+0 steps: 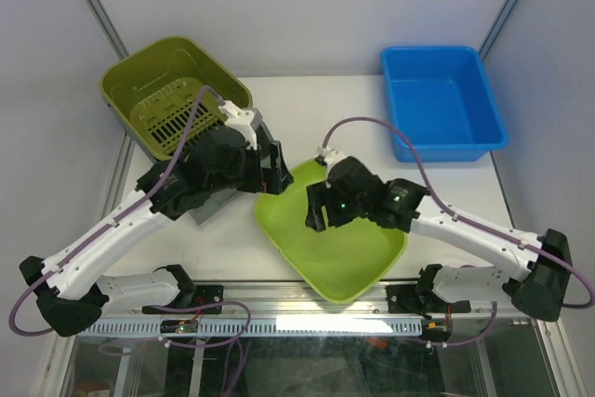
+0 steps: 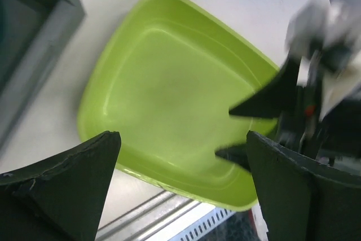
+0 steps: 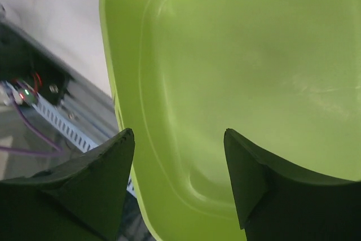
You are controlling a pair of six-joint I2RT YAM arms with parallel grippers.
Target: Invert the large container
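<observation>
Left gripper [image 2: 179,139] and right gripper [image 3: 179,134] are hanging open, holding nothing; a bad nudge could be pushing the green container [image 1: 363,258] off the table [image 1: 232,239]

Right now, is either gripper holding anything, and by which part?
Nothing held. Left gripper and right gripper both open over the lime container, jaws empty.

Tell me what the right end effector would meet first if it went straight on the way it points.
Probably the inner floor of the lime-green container: the right end effector points down into it, jaws apart, nothing between them. How far above it hangs is unclear.
</observation>
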